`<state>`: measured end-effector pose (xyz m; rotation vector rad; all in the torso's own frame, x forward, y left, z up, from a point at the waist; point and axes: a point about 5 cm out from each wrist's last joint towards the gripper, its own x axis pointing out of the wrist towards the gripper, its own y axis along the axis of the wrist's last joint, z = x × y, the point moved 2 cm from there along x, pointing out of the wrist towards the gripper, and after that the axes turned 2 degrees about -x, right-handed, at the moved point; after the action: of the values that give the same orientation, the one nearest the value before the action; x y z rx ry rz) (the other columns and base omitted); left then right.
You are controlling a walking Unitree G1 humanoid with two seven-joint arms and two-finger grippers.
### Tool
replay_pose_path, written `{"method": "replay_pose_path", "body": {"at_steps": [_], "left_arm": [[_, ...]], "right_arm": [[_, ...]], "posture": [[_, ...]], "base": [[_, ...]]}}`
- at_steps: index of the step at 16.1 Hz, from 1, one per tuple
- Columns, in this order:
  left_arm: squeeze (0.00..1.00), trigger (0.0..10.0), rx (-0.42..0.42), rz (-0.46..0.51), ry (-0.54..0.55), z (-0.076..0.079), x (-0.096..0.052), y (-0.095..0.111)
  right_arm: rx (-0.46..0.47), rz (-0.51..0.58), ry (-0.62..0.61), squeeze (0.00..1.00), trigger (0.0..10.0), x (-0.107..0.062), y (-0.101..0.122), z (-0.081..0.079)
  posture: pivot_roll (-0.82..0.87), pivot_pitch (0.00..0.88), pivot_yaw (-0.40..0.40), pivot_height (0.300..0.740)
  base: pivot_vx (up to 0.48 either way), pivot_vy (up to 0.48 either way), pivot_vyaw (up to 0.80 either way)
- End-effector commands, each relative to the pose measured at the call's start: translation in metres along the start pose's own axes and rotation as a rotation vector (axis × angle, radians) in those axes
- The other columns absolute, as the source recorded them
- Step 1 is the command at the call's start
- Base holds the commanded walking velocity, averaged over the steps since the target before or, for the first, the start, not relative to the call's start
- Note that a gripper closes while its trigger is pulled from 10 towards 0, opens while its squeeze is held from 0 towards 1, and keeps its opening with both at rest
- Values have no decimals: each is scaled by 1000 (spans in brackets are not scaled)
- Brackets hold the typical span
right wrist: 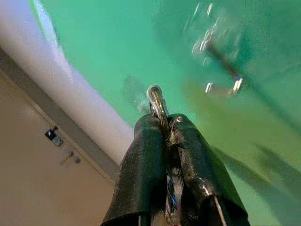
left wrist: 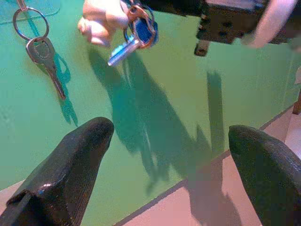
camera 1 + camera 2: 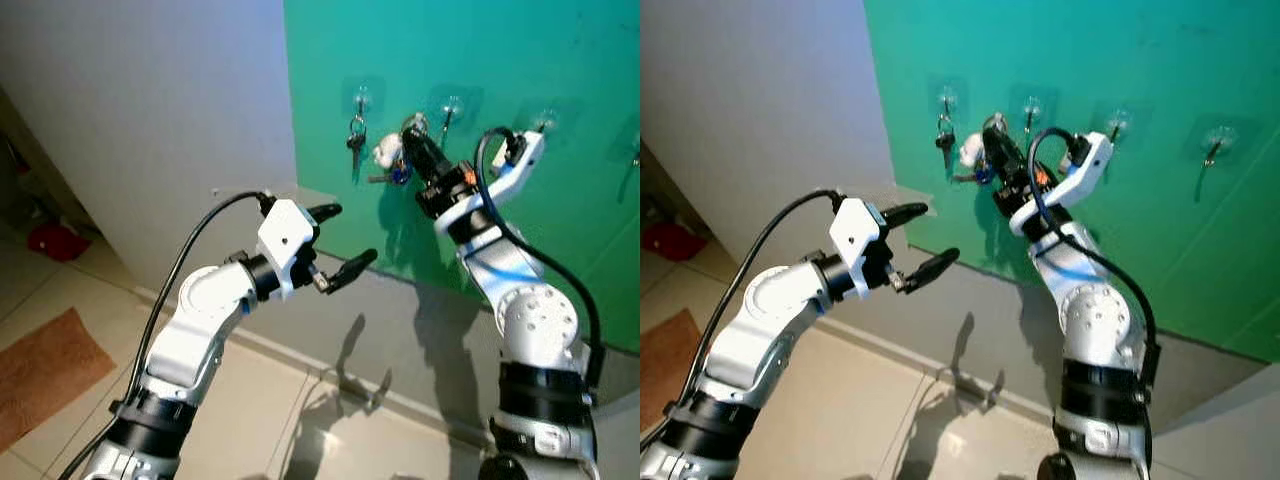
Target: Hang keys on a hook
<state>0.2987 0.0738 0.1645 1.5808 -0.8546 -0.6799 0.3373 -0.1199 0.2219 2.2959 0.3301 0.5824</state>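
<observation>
Dangling from the right hand (image 3: 415,140): a bunch of keys (image 2: 134,35) with a blue-headed key, a metal ring and a pale, soft-looking fob (image 2: 101,21), held up against the green wall (image 3: 560,90). Pinched by the ring (image 1: 156,96) between both black fingers (image 1: 146,165), ring poking out past the fingertips. Raised close to the second hook (image 3: 450,108) in a row of clear stick-on hooks, just below and to the left of it; not seen resting on the hook. Near the ring tip in the right wrist view, a blurred clear hook (image 1: 221,70), apart from it.

Hanging already on the first hook (image 3: 360,100), at the left end of the row: a single dark key (image 3: 355,145) on its own ring, just beside the held bunch. Further right along the wall, two more hooks (image 3: 1215,140).

Lower and to the left, the left hand (image 3: 335,240), fingers spread wide with nothing between them, pointing toward the wall, well below the keys. Seen along those fingers (image 2: 70,165): the hanging key, the bunch, and their shadows on the green.

Left of the green panel, a grey-white wall (image 3: 150,100); below, a grey skirting band and pale floor tiles (image 3: 250,420). On the floor at far left, an orange mat (image 3: 45,365) and something red (image 3: 55,240).
</observation>
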Motion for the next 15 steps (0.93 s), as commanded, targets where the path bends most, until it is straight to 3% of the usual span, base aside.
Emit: {"method": "replay_pose_path", "body": {"at_steps": [1, 6, 10, 15], "left_arm": [[0, 10000, 20, -5, -7, -3, 0, 2], [0, 10000, 23, -11, -16, -3, 0, 2], [0, 10000, 26, -12, -27, -2, 2, 2], [0, 10000, 29, -15, -33, -4, 1, 3]], "right_arm": [[-15, 39, 25, 0, 10000, 4, 10, -3], [-8, 99, -37, 0, 10000, 4, 19, 10], [37, 95, -93, 0, 10000, -2, 12, 20], [75, 120, -122, 0, 10000, -13, 9, 20]], "posture": [[-91, 0, 52, 740], [-92, 0, 63, 740], [-92, 0, 73, 740], [-91, 0, 77, 740]], "base": [[0, 0, 0], [0, 0, 0], [0, 0, 0], [0, 0, 0]]}}
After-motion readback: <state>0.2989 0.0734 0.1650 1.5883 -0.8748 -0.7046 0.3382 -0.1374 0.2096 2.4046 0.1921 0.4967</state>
